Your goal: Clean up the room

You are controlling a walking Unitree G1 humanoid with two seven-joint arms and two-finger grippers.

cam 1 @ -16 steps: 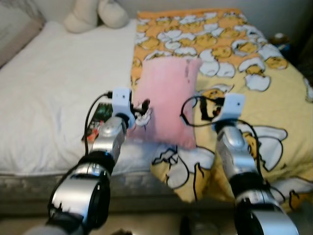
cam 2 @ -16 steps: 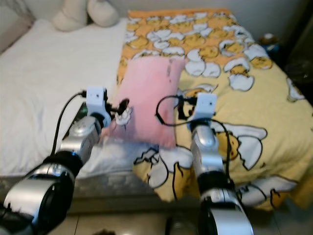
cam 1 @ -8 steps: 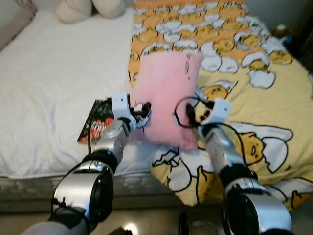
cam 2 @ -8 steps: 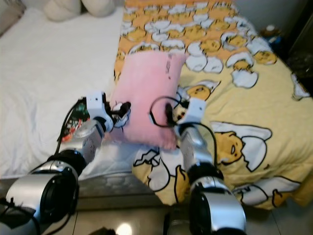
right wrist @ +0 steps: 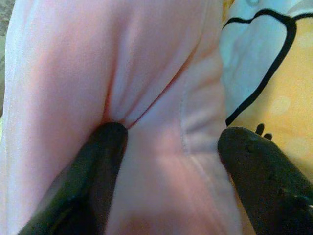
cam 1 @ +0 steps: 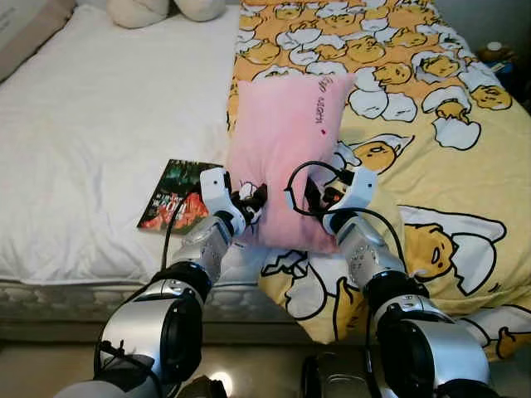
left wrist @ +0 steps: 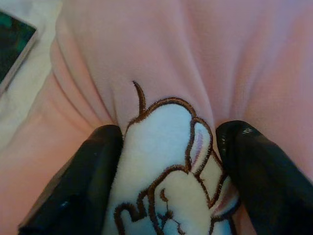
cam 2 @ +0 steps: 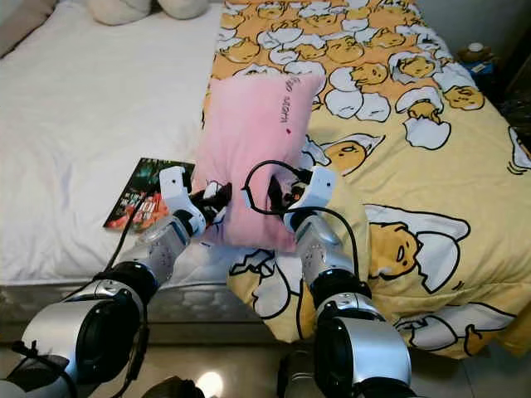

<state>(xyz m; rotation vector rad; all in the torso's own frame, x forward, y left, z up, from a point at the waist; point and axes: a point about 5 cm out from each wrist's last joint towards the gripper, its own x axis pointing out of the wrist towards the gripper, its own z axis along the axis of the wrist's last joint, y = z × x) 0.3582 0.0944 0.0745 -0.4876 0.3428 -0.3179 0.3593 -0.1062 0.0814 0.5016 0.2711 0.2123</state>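
A pink pillow (cam 1: 286, 141) lies lengthwise on the bed, mostly on the yellow egg-print blanket (cam 1: 431, 108). My left gripper (cam 1: 253, 199) is open, pressed on the pillow's near left part with a white embroidered patch (left wrist: 161, 161) between its fingers (left wrist: 73, 186). My right gripper (cam 1: 315, 195) is open at the near right edge, where the pink fabric (right wrist: 161, 147) bunches between its fingers (right wrist: 264, 181). The pillow's near edge is slightly raised and creased.
A dark book (cam 1: 178, 195) lies on the sheet just left of the pillow, beside my left arm. Cream plush toys (cam 1: 166, 8) sit at the head of the bed. The mattress edge (cam 1: 66, 290) runs below my arms, with floor beneath.
The camera has shifted, bringing the bed closer. Both arms have come down and in onto the pillow. The book beside the pillow now shows more fully.
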